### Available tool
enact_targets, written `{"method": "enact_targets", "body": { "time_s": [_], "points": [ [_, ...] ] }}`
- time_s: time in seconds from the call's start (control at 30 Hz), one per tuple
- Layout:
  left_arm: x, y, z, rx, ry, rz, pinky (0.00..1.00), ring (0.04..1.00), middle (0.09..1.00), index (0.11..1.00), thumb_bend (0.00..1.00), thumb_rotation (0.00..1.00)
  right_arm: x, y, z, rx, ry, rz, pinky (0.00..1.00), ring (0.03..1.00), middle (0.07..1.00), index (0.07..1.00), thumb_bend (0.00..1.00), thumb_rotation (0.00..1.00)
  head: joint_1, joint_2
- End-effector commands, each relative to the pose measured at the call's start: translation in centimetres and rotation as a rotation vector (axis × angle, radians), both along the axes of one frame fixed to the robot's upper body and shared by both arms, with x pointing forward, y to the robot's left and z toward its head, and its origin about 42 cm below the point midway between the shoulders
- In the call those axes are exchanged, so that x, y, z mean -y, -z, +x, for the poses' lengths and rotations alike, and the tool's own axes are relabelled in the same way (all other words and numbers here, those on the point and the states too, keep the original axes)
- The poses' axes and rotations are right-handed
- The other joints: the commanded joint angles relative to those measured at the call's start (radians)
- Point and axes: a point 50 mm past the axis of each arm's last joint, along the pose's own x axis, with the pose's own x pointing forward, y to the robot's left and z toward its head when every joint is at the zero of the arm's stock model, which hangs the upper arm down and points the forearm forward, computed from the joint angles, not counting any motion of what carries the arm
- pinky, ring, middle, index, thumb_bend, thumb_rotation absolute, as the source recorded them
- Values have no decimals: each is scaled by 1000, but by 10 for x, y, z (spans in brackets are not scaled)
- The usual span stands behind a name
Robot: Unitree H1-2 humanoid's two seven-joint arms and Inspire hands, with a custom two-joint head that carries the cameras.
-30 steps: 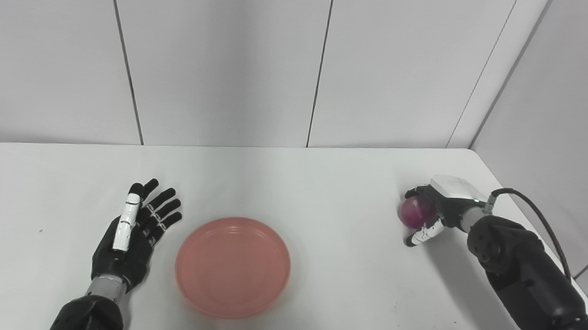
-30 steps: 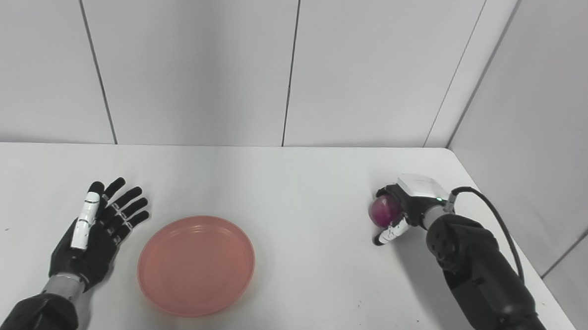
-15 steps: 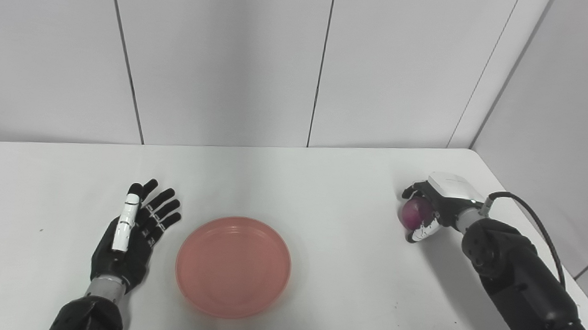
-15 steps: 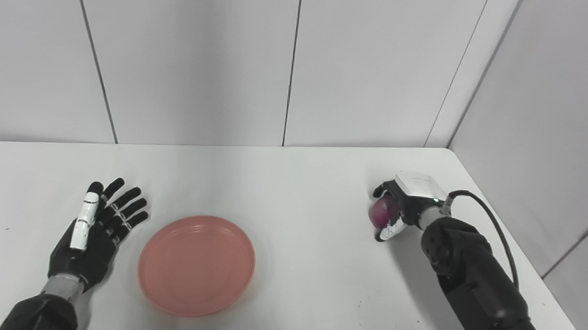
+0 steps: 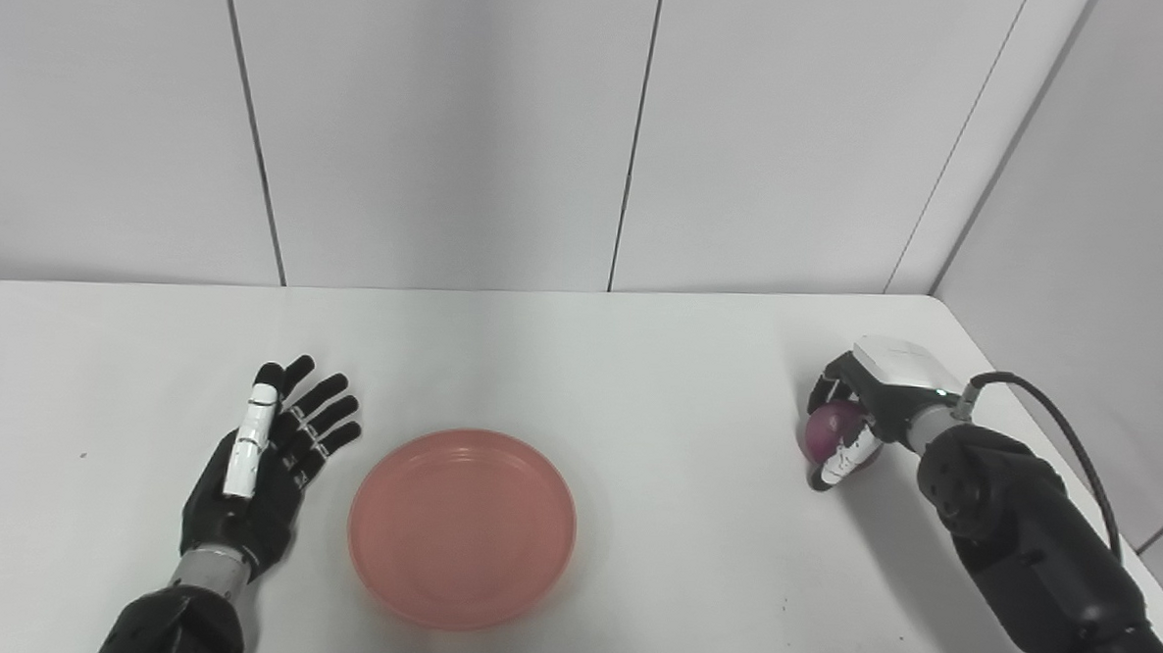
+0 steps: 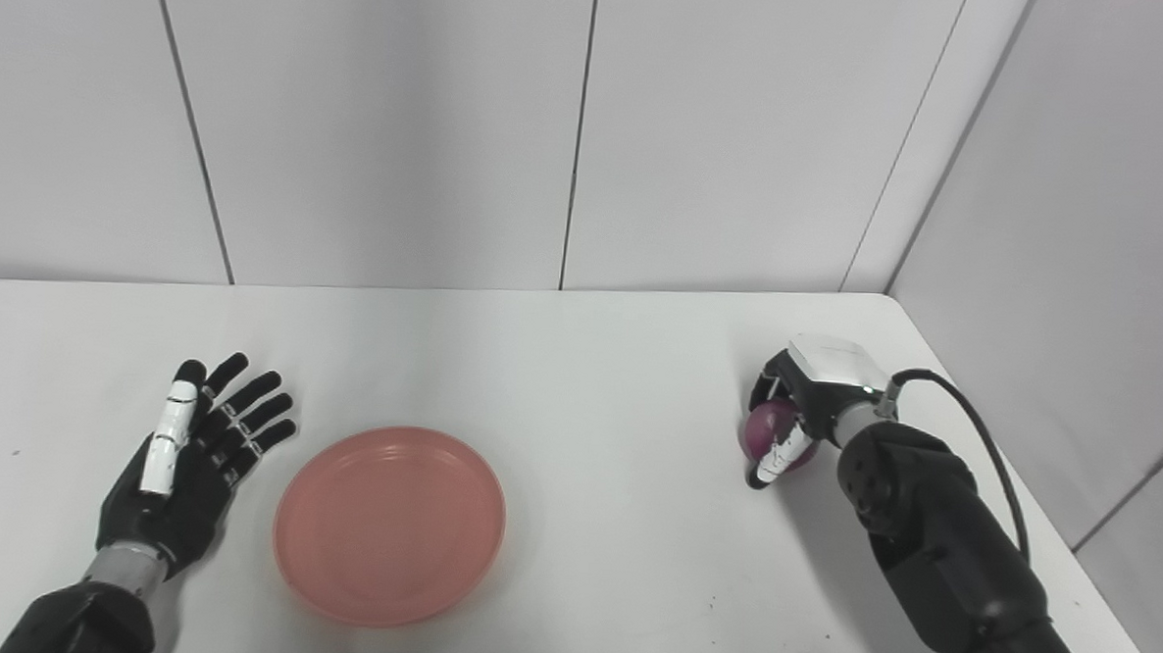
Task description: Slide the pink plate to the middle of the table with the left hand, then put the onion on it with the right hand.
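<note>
Right robot hand (image 5: 857, 417) clamped on purple onion (image 5: 829, 429), left robot hand (image 5: 267, 455) spread flat beside pink plate (image 5: 462, 527), white surface (image 5: 638, 388).

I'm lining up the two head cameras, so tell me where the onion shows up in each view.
Left eye view: the onion is at the right, inside the right hand, near the table's right edge.
Right eye view: the onion sits in the same grasp, a little further left in the picture.
Shared landmark: the pink plate, low and left of the onion in both.
</note>
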Motion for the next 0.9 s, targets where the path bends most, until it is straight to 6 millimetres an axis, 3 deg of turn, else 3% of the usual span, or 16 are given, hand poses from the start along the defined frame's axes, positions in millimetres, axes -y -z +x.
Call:
{"method": "enact_targets", "body": {
  "time_s": [0.0,0.17,0.4,0.57,0.87],
  "points": [
    [3,-13,4,41,13,-7,783,797,802,875,625,738,8,-14,3,9,18,-31,344,428,516,477,519,0,1,0],
    [4,-13,4,43,14,-4,788,799,804,875,627,742,5,-18,3,21,2,-29,333,420,521,474,518,0,2,1],
    [6,-13,5,38,15,-8,785,801,806,876,625,741,-13,-41,0,69,-58,-23,326,411,512,484,518,0,10,1],
    [8,-13,5,35,13,-9,783,803,808,880,615,755,-37,-66,-4,122,-156,-29,288,392,506,516,515,0,16,-1],
    [11,-12,5,30,12,-14,786,802,810,882,610,751,-86,-101,-11,187,-313,-54,317,390,487,525,515,0,55,-7]
  ]
}}
